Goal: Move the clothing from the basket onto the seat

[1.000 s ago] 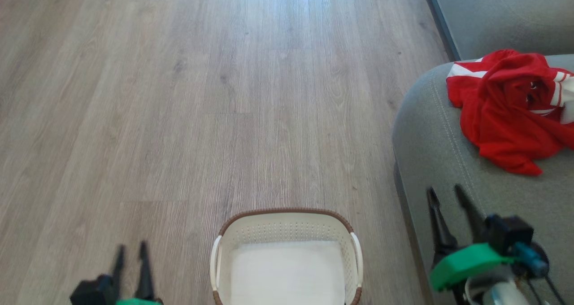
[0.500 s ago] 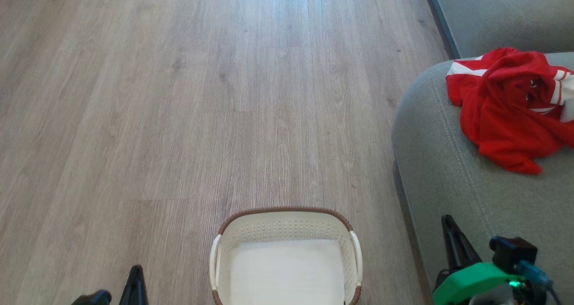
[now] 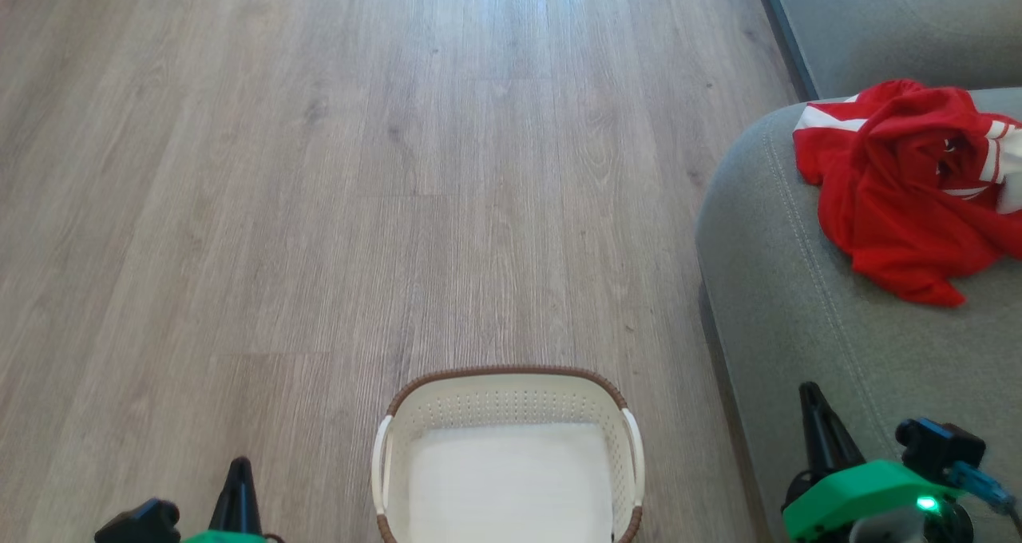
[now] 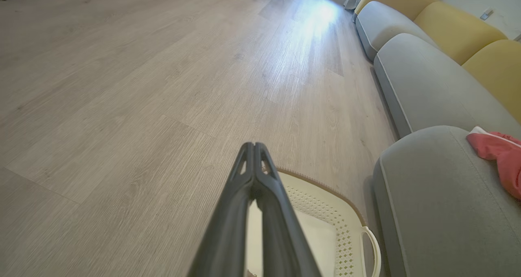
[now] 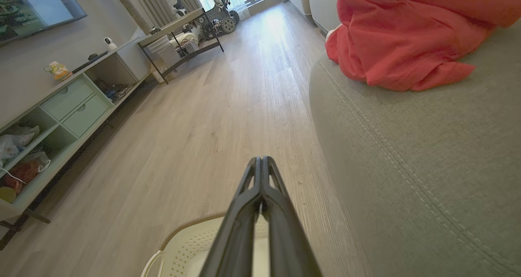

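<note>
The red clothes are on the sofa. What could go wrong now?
The clothes lie bunched near the rounded edge of the seat, so they might slide onto the floor. The empty basket sits between the shut left hand and right hand, so rolling forward could knock it.

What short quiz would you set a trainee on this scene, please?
1. True or false: the clothing lies in the basket.
2. Multiple choice: the basket stands A) on the seat, B) on the floor, C) in a gripper.
3. Fill in: the left gripper and the right gripper are both ___.
Key: 1 false, it lies on the seat; 2 B; 3 shut.
</note>
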{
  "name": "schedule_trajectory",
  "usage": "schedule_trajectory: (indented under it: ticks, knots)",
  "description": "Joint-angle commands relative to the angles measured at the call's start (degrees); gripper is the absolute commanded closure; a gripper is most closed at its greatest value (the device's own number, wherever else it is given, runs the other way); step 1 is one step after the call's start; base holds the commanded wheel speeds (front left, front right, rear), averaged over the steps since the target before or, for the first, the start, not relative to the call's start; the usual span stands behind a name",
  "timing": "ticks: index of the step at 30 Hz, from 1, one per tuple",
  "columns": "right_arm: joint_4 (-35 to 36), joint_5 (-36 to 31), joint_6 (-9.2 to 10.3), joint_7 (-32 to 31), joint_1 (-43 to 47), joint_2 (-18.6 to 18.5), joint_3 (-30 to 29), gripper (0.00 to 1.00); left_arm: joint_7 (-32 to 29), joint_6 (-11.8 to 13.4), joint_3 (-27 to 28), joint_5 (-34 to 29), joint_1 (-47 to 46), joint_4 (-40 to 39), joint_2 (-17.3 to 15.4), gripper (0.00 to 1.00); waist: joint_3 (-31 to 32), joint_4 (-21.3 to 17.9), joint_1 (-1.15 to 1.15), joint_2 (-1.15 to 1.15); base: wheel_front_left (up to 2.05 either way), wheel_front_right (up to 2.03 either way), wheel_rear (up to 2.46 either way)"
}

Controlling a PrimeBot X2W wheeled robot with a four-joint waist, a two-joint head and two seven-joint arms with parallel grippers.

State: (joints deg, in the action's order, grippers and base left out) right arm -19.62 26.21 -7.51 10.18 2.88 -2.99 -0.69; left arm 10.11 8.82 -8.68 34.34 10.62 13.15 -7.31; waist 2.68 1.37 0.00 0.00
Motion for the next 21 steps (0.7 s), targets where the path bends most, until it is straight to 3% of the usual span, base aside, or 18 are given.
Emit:
schedule_trajectory:
  ticks: [1,21]
  knots:
    - [2.20,1.73,0.00,-0.42,-3.40,0.02,-0.27,1.00,-0.18,-0.56,1.21,1.49,-2.72,-1.59,-0.28,1.00,-0.04,-0.02,0.00,0.00,0.00,0.00,0.00]
    - [2.90,14.88,0.01,-3.75,-4.56,0.04,-1.41,1.00,-3.37,-3.79,3.87,13.20,-5.58,-1.16,0.53,1.00,-0.62,-0.30,0.00,0.00,0.00,0.00,0.00]
